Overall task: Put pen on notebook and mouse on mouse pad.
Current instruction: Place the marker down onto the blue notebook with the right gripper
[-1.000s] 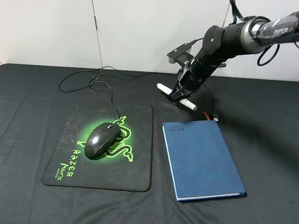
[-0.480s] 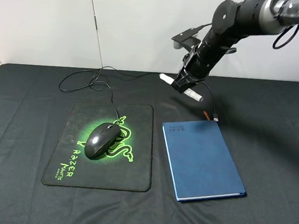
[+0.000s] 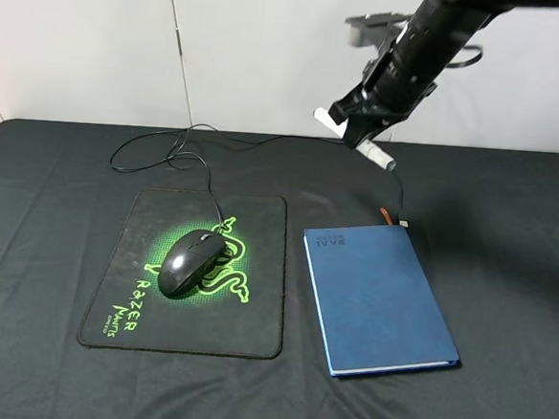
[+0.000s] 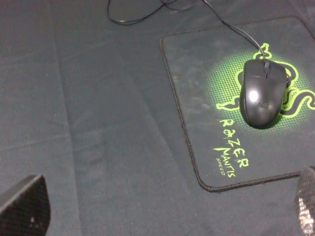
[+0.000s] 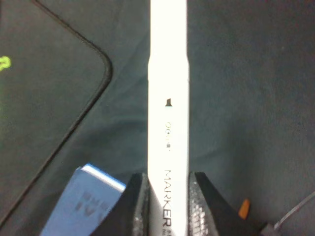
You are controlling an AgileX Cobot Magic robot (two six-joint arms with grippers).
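Exterior high view:
- Right hand [image 3: 360, 132] is raised above the far side of the surface [image 3: 50, 203], closed on the pen [image 3: 378, 157].
- The pen sits crosswise in the grip, tilted, with both ends sticking out past the fingers. It is in the air, beyond the far end of the notebook [image 3: 379, 298] and clear of it.
- The notebook lies flat to the right of centre, with its orange ribbon [image 3: 387, 215] at the far edge.
- The mouse [image 3: 191, 261] rests on the mouse pad [image 3: 253, 313], over the green logo. Its cable [image 3: 169, 149] loops away on the far side.

Left wrist view:
- Left hand [image 4: 165, 210] has its fingers [image 4: 23, 206] spread wide and holds nothing.
- It is above bare cloth just left of the mouse pad [image 4: 197, 98].
- The mouse [image 4: 262, 96] is on the pad, well apart from the fingers.

Right wrist view:
- The pen [image 5: 168, 98] is clamped between the two pads [image 5: 137, 206].
- "MARKER" print is readable at the grip.
- A notebook corner [image 5: 83, 206] and the mouse pad edge [image 5: 39, 98] are visible below.
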